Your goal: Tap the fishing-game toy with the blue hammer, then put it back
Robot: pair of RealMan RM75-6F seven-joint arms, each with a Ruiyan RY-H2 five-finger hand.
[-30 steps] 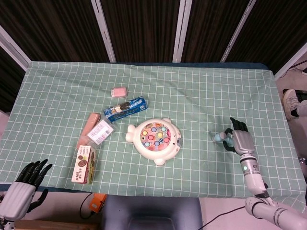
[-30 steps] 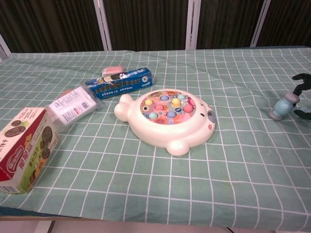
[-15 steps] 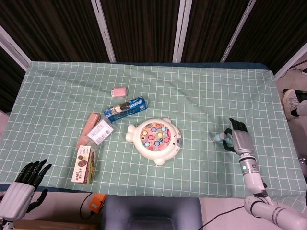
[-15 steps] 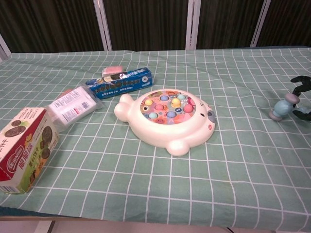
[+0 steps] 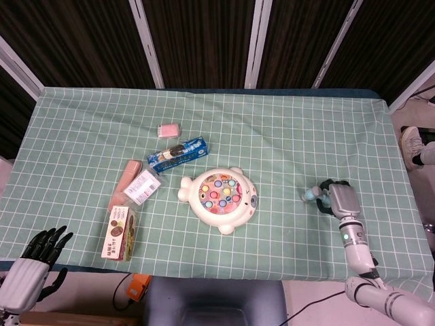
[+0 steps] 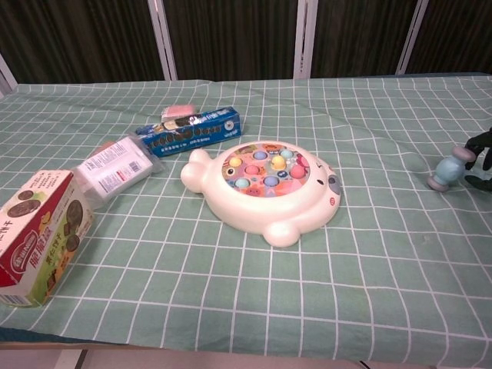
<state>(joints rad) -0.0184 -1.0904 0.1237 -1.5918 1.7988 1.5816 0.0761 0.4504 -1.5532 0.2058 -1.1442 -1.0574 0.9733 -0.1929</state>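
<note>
The right hand (image 5: 341, 198) has its dark fingers curled around the handle of the small blue toy hammer (image 5: 310, 195), whose head lies on the green checked tabletop (image 5: 285, 136), well right of the cream fish-shaped fishing-game toy (image 5: 221, 198). The left hand (image 5: 34, 268) hangs off the near-left table edge, holding nothing, fingers spread.

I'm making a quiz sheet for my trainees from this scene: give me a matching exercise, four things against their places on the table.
Things:
1. fishing-game toy
2. blue hammer
3. pink block
4. cookie box

Places:
A. near edge, left side
B. by the right hand, far right
C. middle of the table
D. behind the blue biscuit pack

Pairs: 1-C, 2-B, 3-D, 4-A
</note>
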